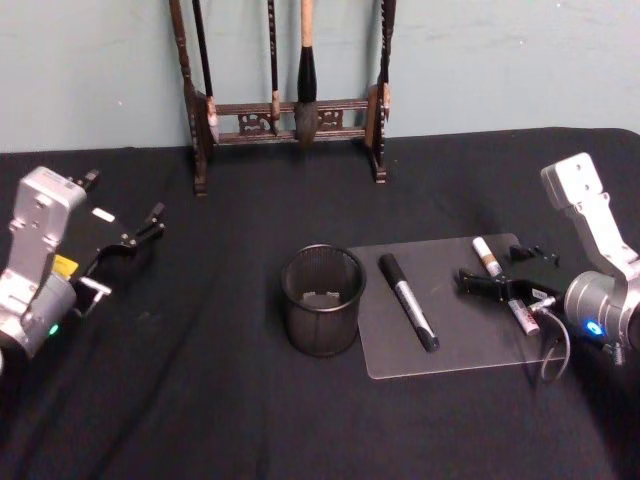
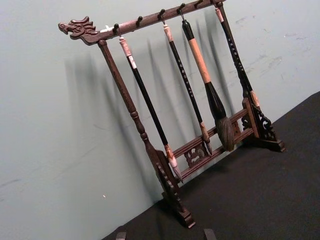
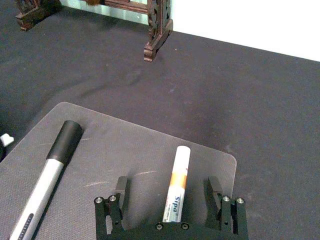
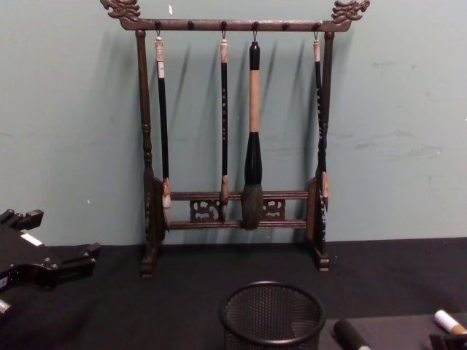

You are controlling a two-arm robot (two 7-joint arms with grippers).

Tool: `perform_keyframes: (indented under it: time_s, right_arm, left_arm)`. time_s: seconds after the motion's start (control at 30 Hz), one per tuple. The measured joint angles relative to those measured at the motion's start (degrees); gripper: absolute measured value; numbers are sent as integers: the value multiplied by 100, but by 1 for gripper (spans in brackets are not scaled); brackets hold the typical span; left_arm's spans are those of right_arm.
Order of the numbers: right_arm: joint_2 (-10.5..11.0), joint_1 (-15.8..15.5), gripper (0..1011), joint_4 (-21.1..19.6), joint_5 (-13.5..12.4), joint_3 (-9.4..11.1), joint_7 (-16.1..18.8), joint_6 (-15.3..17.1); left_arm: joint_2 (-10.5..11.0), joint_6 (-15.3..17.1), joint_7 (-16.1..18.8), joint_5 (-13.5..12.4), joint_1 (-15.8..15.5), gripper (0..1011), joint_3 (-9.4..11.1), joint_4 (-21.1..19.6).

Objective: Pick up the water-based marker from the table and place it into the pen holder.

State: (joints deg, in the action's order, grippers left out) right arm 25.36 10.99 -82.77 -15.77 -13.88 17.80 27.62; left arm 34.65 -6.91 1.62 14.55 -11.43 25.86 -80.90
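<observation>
Water-based marker (image 3: pixel 179 170): white, orange band, lying between spread fingers of right gripper (image 3: pixel 167 184).

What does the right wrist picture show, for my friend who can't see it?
The open black right pincer has its fingers either side of a small white marker with an orange band, not gripping it, on a clear grey plastic mat. A bigger silver marker with a black cap lies beside it, with black tablecloth around.
</observation>
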Motion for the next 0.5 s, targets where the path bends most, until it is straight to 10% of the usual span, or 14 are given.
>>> perform_keyframes:
  time_s: [0.5]
  right_arm:
    - [-47, 25, 1003, 104, 22, 15, 46, 6]
  left_arm:
    - [0, 0, 0, 0, 0, 1001, 0, 0]
